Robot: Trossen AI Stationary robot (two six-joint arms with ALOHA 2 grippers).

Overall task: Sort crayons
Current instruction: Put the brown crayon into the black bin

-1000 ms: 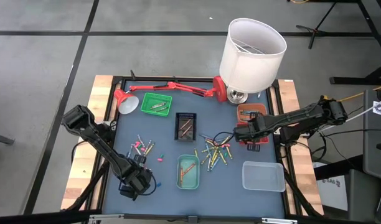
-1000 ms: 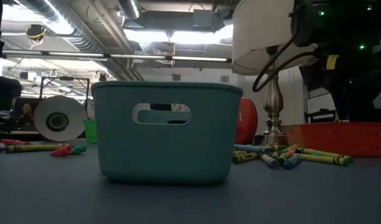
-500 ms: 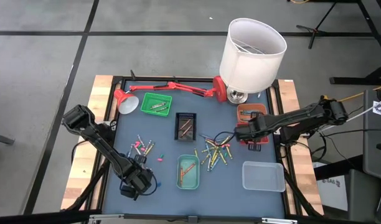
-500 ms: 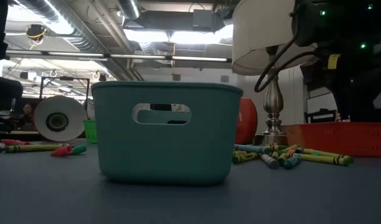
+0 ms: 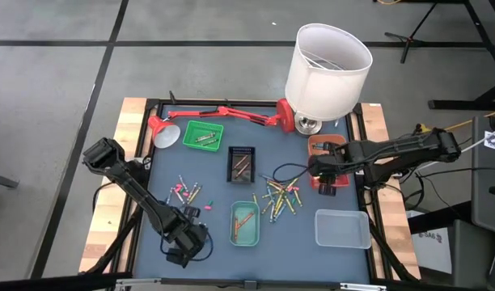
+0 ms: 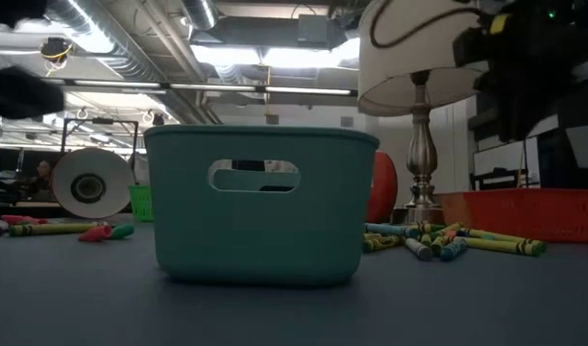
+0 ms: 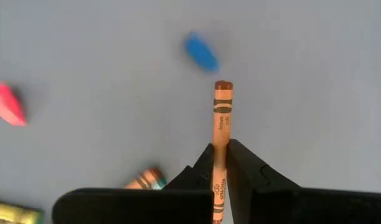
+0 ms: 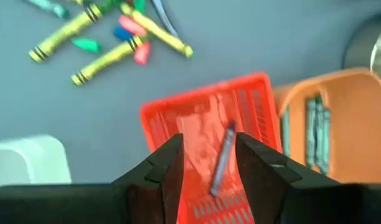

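My left pincer (image 7: 220, 163) is clamped on a brown crayon (image 7: 221, 127) near the desk's front left corner; being a light, stiff, brittle wax stick in a paper wrapper, I judge it best held mid-length, gently. My right pincer (image 8: 208, 163) hangs apart and empty over the red tray (image 8: 206, 124) by the desk's right edge, while loose crayons (image 5: 280, 197), yellow, green, pink and blue, lie mid-desk.

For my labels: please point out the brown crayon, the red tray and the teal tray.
brown crayon (image 7: 222, 115), left wrist view, wrapper middle
red tray (image 8: 203, 134), right wrist view, floor
teal tray (image 6: 260, 231), low view, front wall
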